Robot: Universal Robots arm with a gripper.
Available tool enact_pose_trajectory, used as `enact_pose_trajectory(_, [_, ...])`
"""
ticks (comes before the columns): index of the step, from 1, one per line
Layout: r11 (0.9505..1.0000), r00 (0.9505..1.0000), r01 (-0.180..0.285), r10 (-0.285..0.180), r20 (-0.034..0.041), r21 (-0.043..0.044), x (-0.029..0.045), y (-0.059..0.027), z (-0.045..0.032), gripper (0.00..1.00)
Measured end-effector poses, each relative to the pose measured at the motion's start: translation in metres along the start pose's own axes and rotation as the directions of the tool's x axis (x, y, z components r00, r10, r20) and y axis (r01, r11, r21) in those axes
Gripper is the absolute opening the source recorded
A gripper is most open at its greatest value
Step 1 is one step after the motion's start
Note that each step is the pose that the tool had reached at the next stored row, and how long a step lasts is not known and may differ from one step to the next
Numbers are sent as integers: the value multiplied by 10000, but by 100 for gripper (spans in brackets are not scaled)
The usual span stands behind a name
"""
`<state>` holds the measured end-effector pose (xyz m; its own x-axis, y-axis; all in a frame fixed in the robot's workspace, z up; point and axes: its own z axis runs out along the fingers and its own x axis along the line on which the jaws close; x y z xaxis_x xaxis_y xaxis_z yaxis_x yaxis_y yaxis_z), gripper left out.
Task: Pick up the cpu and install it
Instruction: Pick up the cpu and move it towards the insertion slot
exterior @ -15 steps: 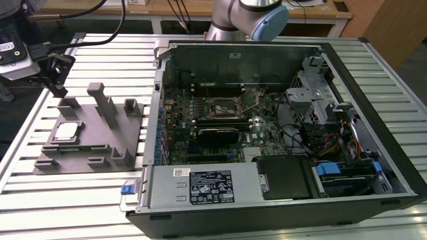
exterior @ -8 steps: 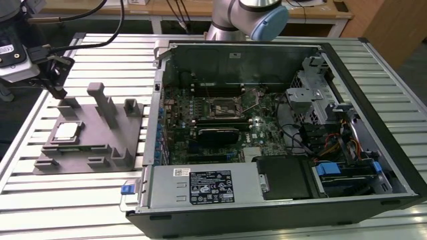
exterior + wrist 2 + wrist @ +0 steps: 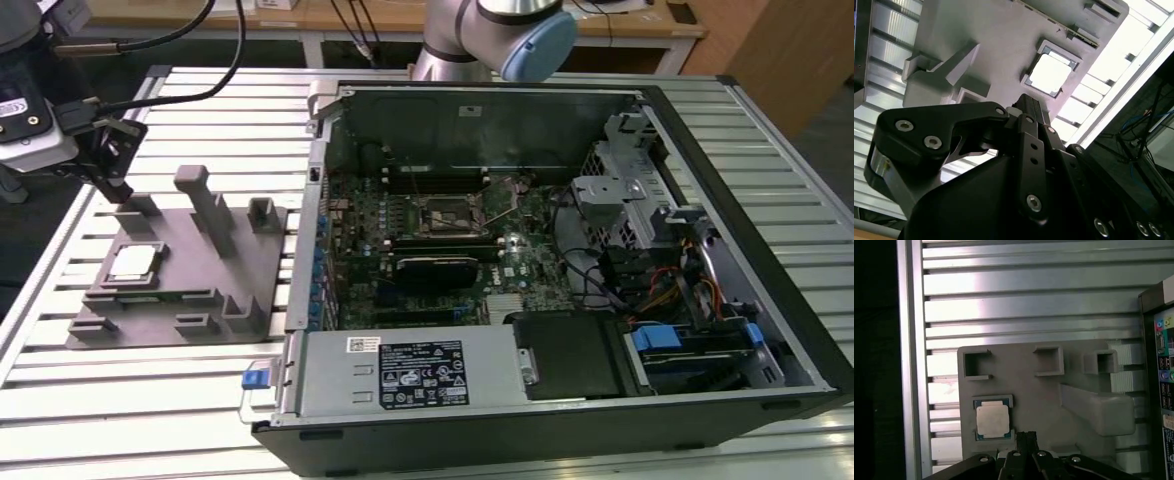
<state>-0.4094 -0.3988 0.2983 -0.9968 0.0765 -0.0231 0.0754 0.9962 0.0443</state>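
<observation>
The cpu point(image 3: 134, 263) is a pale silvery square chip lying flat in a recess of the gray fixture point(image 3: 200, 295) at the exterior view's left. Both wrist views show the cpu point(image 3: 1049, 74) point(image 3: 992, 420) seated in that recess. My gripper point(image 3: 118, 190) hangs over the fixture's far end, above and a little beyond the chip, apart from it. Its black fingers point(image 3: 1026, 439) stand together with nothing between them; the gripper point(image 3: 1024, 101) holds nothing. The metal-framed socket point(image 3: 447, 212) sits on the motherboard inside the open computer case.
The open computer case point(image 3: 747, 330) takes up the exterior view's middle and right, with a power supply point(image 3: 400, 372) at its near side. Upright posts point(image 3: 200, 195) rise from the fixture. Everything rests on a slatted aluminium table point(image 3: 147, 420).
</observation>
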Motion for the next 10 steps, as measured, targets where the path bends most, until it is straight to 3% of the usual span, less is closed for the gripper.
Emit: enact_pose_trajectory(10, [10000, 10000, 1, -1, 0, 1, 68, -9, 69, 11])
